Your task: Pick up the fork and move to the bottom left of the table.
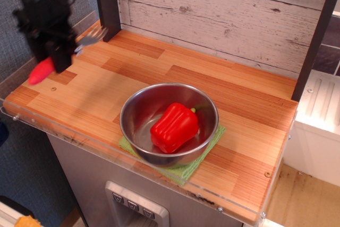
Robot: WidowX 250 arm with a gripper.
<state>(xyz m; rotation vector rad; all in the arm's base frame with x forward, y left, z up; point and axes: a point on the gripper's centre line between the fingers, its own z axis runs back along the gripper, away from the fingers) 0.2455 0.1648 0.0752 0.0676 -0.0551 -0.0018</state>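
Observation:
My gripper (53,54) is shut on the fork (41,71) and holds it in the air above the left end of the table (90,86). The fork's red handle sticks out down and to the left of the fingers. Its silver tines (93,36) stick out up and to the right. The gripper is blurred by motion and hangs over the table's near left area, close to the clear plastic rim (32,67).
A steel bowl (169,123) with a red bell pepper (174,127) in it stands on a green cloth (183,169) near the front edge. A dark post (107,3) stands at the back left and another (316,35) at the right. A grey plank wall (223,14) is behind.

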